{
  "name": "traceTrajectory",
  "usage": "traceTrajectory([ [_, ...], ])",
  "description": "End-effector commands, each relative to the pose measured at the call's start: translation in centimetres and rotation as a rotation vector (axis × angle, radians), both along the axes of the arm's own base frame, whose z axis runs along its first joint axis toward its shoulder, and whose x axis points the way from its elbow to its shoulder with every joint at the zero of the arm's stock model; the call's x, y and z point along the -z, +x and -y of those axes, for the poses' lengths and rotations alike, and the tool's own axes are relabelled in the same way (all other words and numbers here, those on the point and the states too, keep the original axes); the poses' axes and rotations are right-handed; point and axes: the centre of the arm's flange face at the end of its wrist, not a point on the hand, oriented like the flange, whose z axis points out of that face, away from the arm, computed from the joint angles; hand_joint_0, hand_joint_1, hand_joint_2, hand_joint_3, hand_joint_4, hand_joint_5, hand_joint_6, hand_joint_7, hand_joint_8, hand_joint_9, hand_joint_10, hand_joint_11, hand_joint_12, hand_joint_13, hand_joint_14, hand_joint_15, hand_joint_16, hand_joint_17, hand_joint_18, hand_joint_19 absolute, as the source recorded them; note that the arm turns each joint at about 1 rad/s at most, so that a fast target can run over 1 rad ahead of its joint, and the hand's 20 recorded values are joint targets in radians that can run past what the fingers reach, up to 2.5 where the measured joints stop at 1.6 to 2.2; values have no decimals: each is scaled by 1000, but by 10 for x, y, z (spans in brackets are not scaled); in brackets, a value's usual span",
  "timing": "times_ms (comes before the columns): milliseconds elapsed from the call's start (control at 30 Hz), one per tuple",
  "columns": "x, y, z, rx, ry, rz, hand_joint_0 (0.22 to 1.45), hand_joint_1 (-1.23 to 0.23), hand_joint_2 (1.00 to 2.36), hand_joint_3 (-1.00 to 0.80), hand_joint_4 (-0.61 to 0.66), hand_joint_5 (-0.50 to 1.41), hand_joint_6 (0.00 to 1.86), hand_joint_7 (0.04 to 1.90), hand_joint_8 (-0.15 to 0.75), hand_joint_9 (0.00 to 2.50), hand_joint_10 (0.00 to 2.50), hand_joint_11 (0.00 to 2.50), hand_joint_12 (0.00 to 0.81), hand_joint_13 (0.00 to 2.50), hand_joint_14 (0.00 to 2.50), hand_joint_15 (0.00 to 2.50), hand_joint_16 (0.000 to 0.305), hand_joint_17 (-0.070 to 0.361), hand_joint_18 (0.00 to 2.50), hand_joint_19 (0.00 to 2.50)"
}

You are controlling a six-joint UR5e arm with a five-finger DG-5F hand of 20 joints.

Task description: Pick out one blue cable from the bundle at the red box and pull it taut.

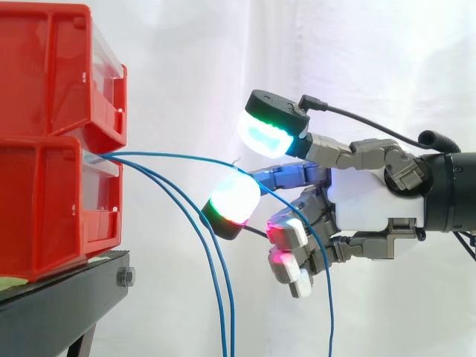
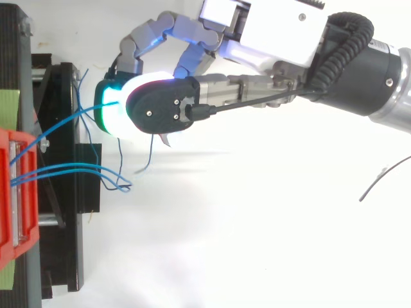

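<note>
You've got the hand coming in from 3 o'clock, level with the lower red box. Blue cables leave the box front. One blue cable arcs across the hand, then drops toward 6 o'clock. Contact is hidden, so you can't tell if it's held. The lower cable runs are cut off.

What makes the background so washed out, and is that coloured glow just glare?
Side view: even bright light bleaches the curtain, with hardly any shadow; the colours come from the glowing fingertips of the hand, not glare. Top view: the ground is bleached white, and the fingertips glow green.
</note>
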Motion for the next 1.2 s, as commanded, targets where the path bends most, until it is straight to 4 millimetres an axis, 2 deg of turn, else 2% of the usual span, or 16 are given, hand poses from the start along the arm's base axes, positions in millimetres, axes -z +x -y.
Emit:
traceTrajectory([
  [0,0,0,0,0,0,-5,535,-425,1000,-500,88,-176,890,838,277,1276,23,1069,361,1215,25,917,53,120,941,754],
  [200,3,-2,1,5,3,-22,519,-467,1000,-500,102,-196,899,791,273,1229,15,1241,361,1236,24,1032,53,119,917,767],
  [400,5,-4,0,8,4,-38,492,-573,1000,-500,122,-208,906,752,284,1191,7,1324,359,1274,17,1216,53,120,950,842],
  [433,5,-4,0,8,4,-38,493,-588,1000,-500,128,-209,909,742,277,1198,0,1399,353,1296,13,1291,52,118,969,860],
  [467,5,-4,-1,8,4,-38,492,-602,1000,-500,129,-210,910,741,274,1194,33,1400,356,1309,12,1313,52,118,975,868],
  [600,5,-3,-4,11,4,-38,492,-620,1000,-500,129,-211,913,728,274,1135,424,1298,337,1370,2,1458,52,116,999,892],
  [667,5,-3,-5,12,4,-38,494,-616,1000,-500,126,-211,913,721,271,1118,576,1237,333,1372,74,1471,51,116,1006,894],
  [800,5,-3,-7,11,6,-36,499,-603,1000,-500,124,-211,914,722,267,1091,820,1178,324,1322,489,1382,51,114,1012,922],
  [867,4,-3,-7,11,10,-33,505,-572,1000,-500,121,-211,914,719,265,1089,903,1147,325,1305,607,1352,51,114,1014,935],
  [933,4,-3,-8,9,19,-31,507,-546,1000,-500,119,-210,913,717,256,1087,923,1159,322,1296,677,1331,51,114,1012,947],
  [1167,4,-3,-10,6,65,-20,534,-446,1000,-500,106,-206,910,735,251,1119,865,1190,299,1298,686,1339,50,112,999,969],
])
